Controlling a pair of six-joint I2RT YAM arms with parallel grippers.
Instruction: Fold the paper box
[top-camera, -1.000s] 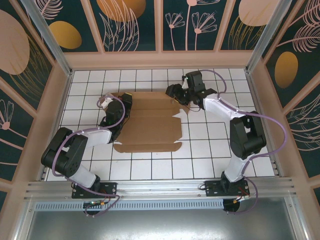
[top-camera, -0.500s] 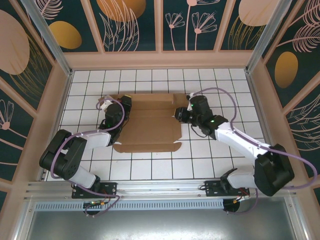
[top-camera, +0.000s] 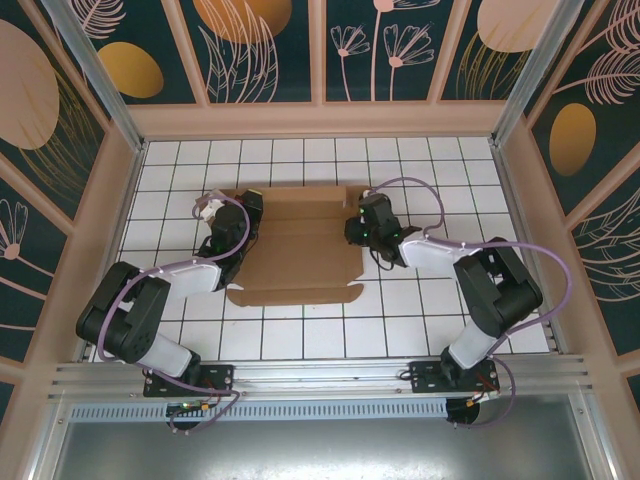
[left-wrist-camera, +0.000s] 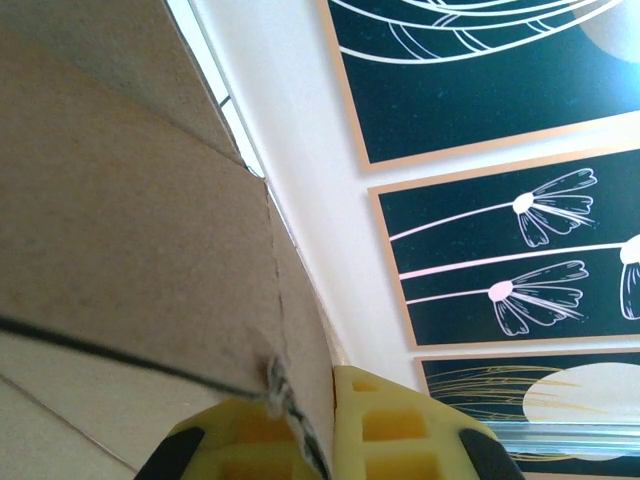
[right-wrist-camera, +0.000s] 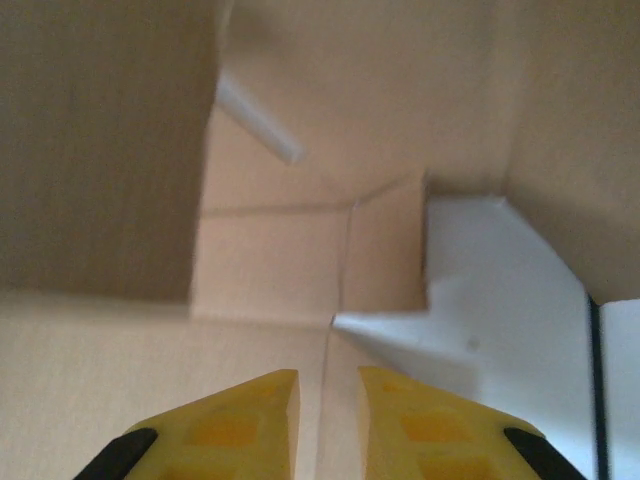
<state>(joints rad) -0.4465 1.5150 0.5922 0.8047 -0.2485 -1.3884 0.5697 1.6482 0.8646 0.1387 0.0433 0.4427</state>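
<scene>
On the tiled worktop (top-camera: 420, 300), near its middle, lies the paper box (top-camera: 300, 250). At its 10 o'clock corner the left hand (left-wrist-camera: 318, 415) pinches a raised flap. At 2 o'clock the right hand (right-wrist-camera: 328, 385) is nearly closed; I cannot tell whether it grips.

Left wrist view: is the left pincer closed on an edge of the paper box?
Yes, the left pincer is shut, and an edge of the paper box is squeezed inside it.

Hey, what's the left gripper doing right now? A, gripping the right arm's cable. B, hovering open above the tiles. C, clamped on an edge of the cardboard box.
C: in the left wrist view the left gripper is shut, with an edge of the paper box pinched between its jaws.
</scene>
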